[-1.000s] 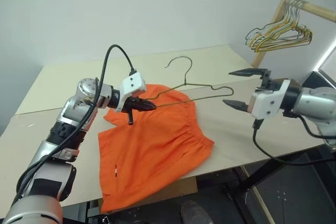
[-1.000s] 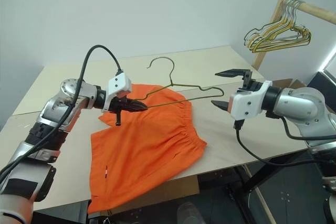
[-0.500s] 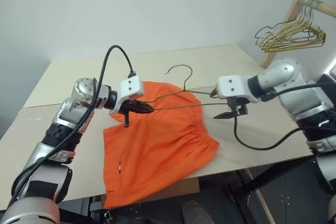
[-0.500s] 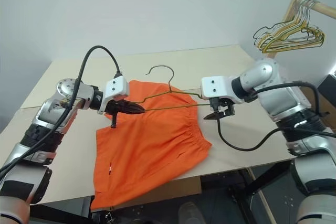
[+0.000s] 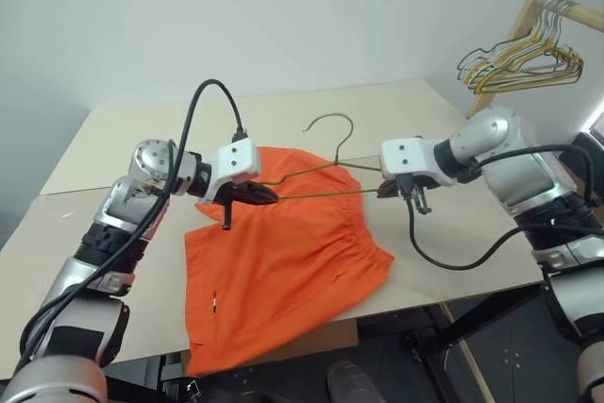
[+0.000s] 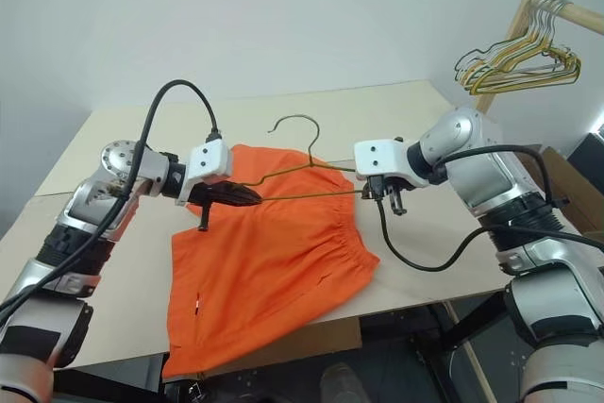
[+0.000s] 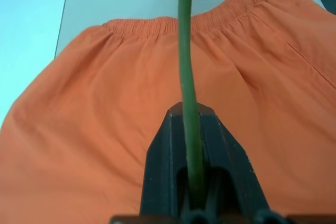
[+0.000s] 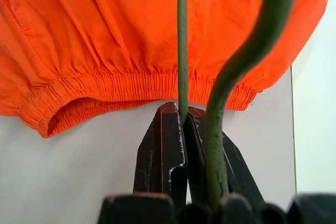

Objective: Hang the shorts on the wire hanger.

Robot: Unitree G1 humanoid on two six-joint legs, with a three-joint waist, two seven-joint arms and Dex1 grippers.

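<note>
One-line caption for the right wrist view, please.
Right gripper shut on the wire hanger above the orange shorts on the table.

The wire hanger [image 7: 186,51] runs out of the left wrist view at its upper edge, and near the left gripper [image 7: 191,116] its end is lost between the fingers. In the right wrist view the wire is blurred thick close to the camera, and the right gripper [image 8: 184,116] covers where it is pinched. The shorts [image 5: 283,261] are cut off by both wrist views' edges; their lower hem hangs over the tabletop [image 5: 453,233] edge, where it ends is unclear. The white mark [image 5: 215,305] on them is perhaps a label, too small to tell
</note>
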